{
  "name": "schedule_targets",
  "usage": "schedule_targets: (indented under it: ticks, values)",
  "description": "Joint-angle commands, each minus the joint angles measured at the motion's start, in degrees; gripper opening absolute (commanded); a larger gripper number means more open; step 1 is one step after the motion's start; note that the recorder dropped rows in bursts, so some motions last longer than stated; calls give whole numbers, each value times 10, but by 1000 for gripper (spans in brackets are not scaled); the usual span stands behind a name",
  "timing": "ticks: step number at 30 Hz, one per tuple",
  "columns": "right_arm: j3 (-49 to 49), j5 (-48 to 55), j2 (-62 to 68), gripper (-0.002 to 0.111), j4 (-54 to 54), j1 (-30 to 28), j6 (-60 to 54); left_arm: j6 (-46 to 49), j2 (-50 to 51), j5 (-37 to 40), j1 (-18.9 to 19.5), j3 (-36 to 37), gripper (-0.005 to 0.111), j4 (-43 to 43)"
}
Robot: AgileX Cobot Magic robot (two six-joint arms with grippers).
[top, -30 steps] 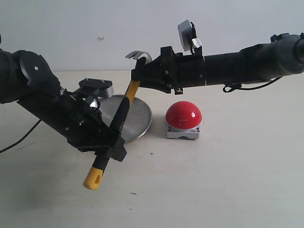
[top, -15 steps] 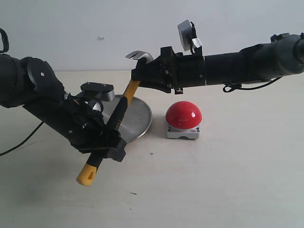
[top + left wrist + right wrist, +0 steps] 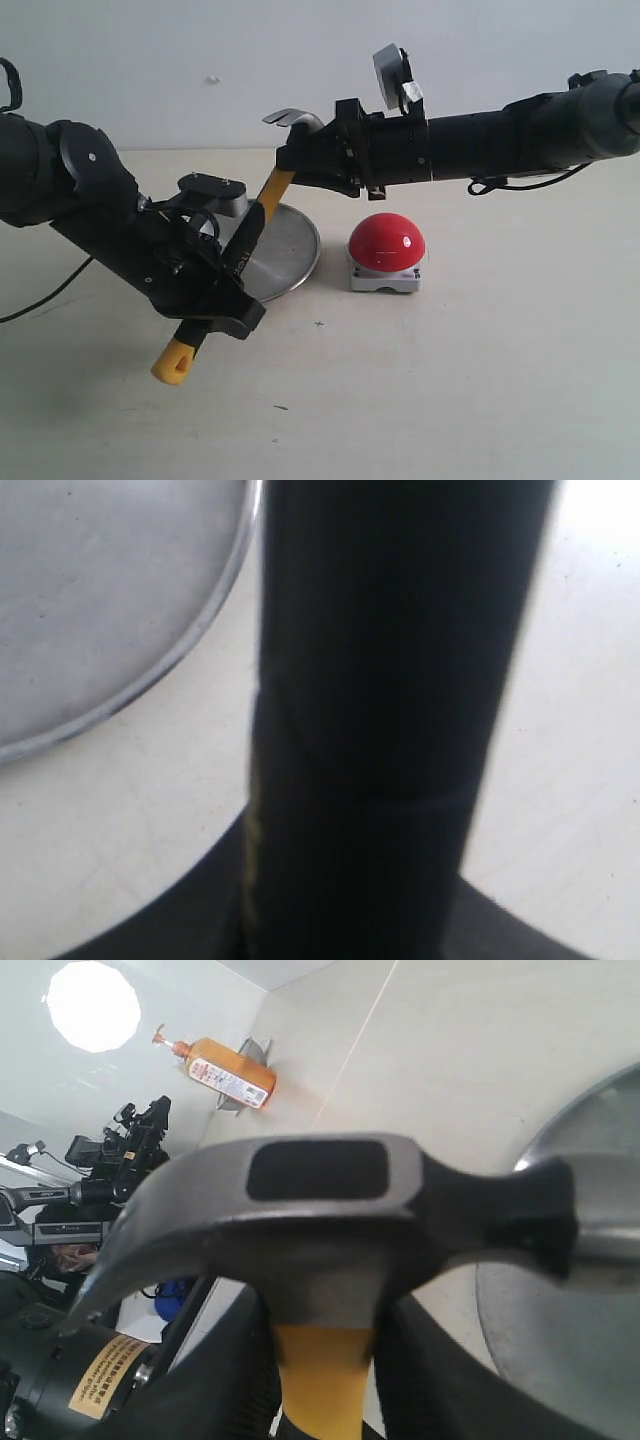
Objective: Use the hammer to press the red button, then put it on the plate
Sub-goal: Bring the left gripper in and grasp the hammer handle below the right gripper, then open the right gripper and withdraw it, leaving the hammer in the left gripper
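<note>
Yellow-black hammer (image 3: 250, 235) | tilted, head up-R, loop down-L | L gripper (image 3: 224, 317) clamps grip | R gripper (image 3: 291, 159) clamps neck

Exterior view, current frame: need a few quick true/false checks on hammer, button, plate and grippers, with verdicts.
1. The hammer is off the table, slanted, with its head up. True.
2. The hammer's head is pressing on the red button. False: the head is higher and off to the side, apart from the button.
3. The hammer lies on the plate. False: it is held in the air in front of the plate.
4. Both grippers grip the hammer: the left gripper low on the black grip, the right gripper just under the head. True.
5. The red button stands on the table beside the plate, not on it. True.
</note>
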Motion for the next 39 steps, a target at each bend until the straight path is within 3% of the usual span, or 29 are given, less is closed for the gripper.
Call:
schedule_targets:
  ticks: [1,13,27,39]
  values:
    - [-1,41,-14,15,30,0,7,-11,-18,-14,3,-1,0,-3]
    - [-1,41,-14,41,30,0,17,-44,-76,-32,3,-1,0,25]
    - [1,41,-14,54,30,0,48,-46,-82,-57,4,-3,0,26]
    - [34,41,-14,54,30,0,57,-46,-83,-77,10,-6,0,23]
